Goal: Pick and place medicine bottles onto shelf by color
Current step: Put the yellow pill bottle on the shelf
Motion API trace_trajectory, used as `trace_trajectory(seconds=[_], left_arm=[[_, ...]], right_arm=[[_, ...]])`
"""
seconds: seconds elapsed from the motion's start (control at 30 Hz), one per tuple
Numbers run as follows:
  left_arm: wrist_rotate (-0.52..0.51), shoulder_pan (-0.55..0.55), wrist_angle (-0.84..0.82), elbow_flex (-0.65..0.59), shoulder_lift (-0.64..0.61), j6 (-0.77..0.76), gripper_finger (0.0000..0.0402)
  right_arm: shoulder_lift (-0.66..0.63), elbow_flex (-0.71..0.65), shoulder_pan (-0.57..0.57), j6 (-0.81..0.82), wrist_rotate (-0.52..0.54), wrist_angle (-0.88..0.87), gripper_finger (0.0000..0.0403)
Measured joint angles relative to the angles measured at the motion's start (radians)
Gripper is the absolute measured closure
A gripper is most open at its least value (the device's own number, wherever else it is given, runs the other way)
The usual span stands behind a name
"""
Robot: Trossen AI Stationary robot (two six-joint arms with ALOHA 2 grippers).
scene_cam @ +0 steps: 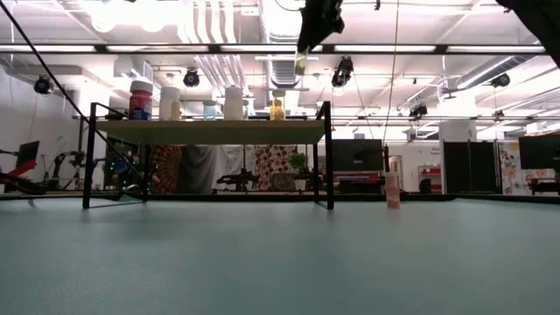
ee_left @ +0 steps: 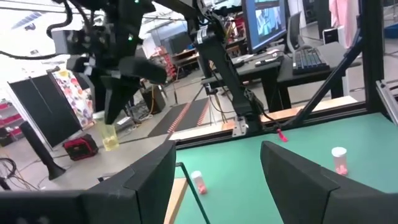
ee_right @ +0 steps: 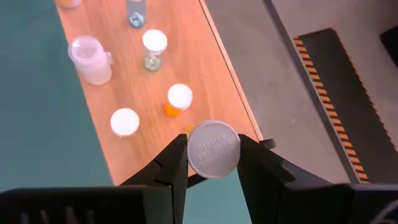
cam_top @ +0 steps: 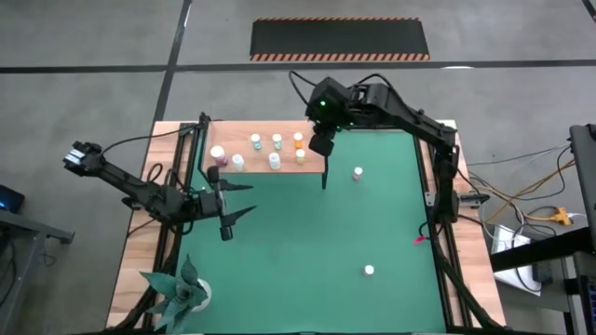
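Overhead and table-level cameras share the shelf (cam_top: pixel 265 154); wrists look close.

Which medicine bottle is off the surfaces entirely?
The white-capped bottle clamped in the right gripper above the shelf; every other bottle stands on shelf or mat.

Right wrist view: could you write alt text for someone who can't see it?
The right gripper holds a white-capped bottle above the wooden shelf, seen from above. Several more capped bottles stand on the shelf, with the green mat alongside.
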Motion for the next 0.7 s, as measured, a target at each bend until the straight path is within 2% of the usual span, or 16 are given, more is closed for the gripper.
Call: trace_trajectory(seconds=[0.2, 0.47, 0.7], left_arm=[[0.000, 0.000, 0.011, -0.003, 0.000, 0.019, 0.0183], [0.000, 0.000, 0.014, -0.003, 0.001, 0.020, 0.0183], [-0.001, 0.000, 0.013, -0.003, 0.001, 0.029, 0.0183]], right_arm=[[0.033, 0.001, -0.050, -0.040, 0.000, 0.032, 0.0293], [0.102, 0.000, -0.127, -0.172, -0.134, 0.068, 0.0293], [0.188, 0.000, -0.160, -0.223, -0.141, 0.099, 0.0293]])
